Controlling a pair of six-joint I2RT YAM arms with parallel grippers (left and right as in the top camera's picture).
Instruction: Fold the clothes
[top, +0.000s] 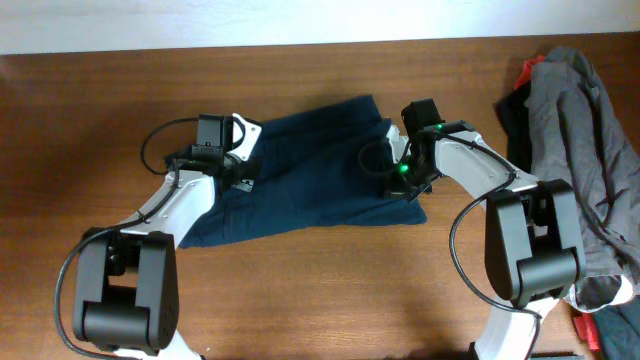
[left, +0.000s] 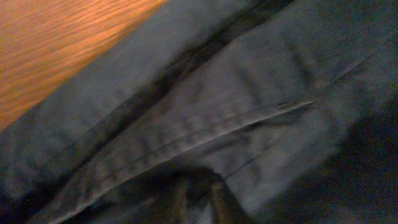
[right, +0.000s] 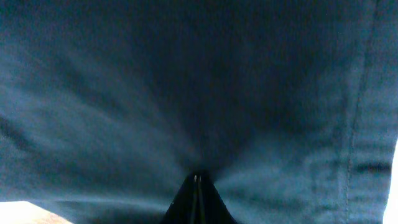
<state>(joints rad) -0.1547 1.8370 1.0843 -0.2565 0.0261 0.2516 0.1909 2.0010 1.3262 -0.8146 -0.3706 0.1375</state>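
The navy shorts (top: 310, 170) are lying in the middle of the desk (top: 300, 290), spread in a wide, slanted patch between the two arms. I am seeing no tidy, finished fold. The near left edge is trailing out unevenly, so I am judging the folding to be at an early stage, with most of it still to do.

The right gripper (top: 398, 185) is sitting on the right part of the shorts, its jaws pressed together and pinching the cloth, with creases fanning out from the tip. The left gripper (top: 243, 178) is moving over the left part, over a stitched hem. Its fingertips (left: 180, 200) are showing only as a blur, so I cannot tell whether they are gripping.

The fabric is looking like a plain, matte weave, soft and lightly rumpled, with doubled layers along the seam. A grey garment (top: 580, 130) is lying heaped at the far right.
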